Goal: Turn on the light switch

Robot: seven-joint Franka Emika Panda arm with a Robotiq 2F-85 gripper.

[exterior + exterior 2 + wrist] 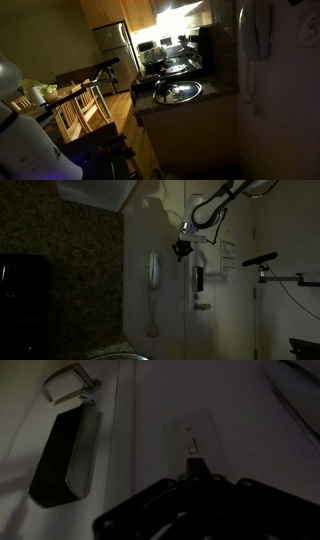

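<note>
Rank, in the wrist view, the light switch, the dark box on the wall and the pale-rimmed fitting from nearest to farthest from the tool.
1. light switch: centre of the picture, just ahead of the tool.
2. dark box: toward the picture's left edge.
3. pale-rimmed fitting: top left corner, above the box.

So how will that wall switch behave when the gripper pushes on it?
The light switch looks like a flat plate fixed flush to the wall, so it probably won't shift or tip; likely only its small toggle gives. The toggle looks narrow, so the gripper might slip off if pushed off-centre.
</note>
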